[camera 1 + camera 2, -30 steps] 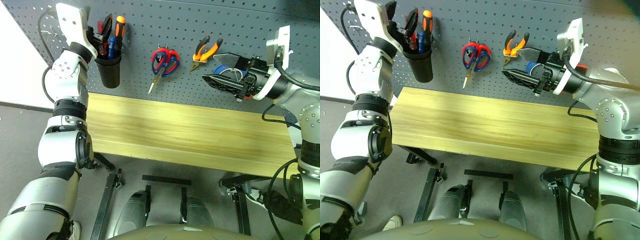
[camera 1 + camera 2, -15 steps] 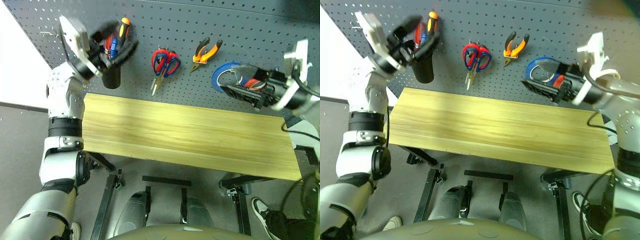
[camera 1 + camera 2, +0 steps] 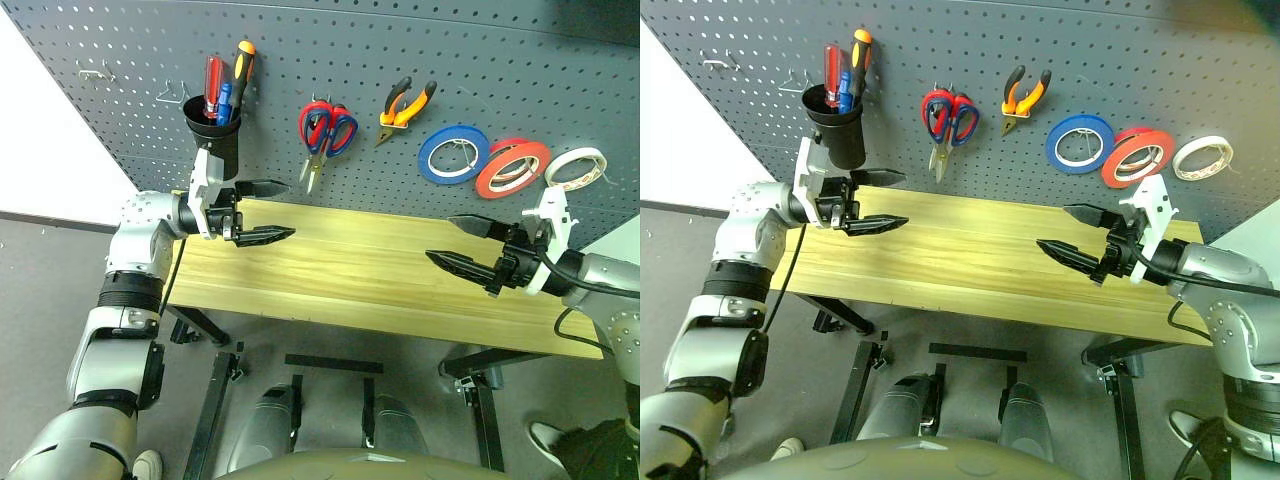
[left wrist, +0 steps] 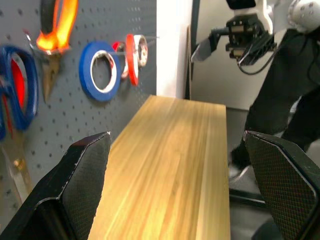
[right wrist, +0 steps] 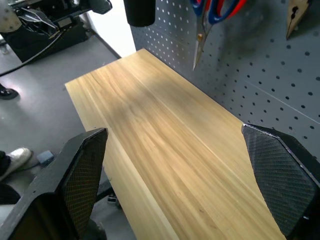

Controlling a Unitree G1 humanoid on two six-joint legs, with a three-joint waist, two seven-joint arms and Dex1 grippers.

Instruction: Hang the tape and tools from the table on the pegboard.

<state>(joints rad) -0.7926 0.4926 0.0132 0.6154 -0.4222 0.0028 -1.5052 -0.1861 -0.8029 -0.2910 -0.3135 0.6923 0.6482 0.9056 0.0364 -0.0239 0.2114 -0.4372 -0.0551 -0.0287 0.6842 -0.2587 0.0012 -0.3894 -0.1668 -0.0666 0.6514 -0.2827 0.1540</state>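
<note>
Both pincers hang released over the desk (image 3: 380, 280), holding nothing. Left pincer (image 3: 268, 211) sits above the desk's left end, just below the black cup (image 3: 215, 140), its two black fingers spread and aimed along the desk toward the other arm. Right pincer (image 3: 468, 244) hovers over the desk's right end, fingers likewise wide apart and aimed back toward the left one; the two are well apart, with bare wood-grain top between them.

Behind the desk stands the pegboard (image 3: 330, 45), and all the goods hang on it. The cup, at the board's left above the desk's left end, holds a red-handled screwdriver (image 3: 212, 80), an orange-and-black screwdriver (image 3: 241, 62) and a blue-handled tool between them. Right of the cup hang scissors (image 3: 325, 130) with red and blue handles, blades pointing down. Next right are the pliers (image 3: 405, 103) with orange-and-black handles, tilted, nose down. Further right is a blue tape roll (image 3: 453, 154), then the red-orange tape (image 3: 512, 167) just beside it, then a pale roll (image 3: 575, 168) nearest the board's right edge, above the right pincer.
</note>
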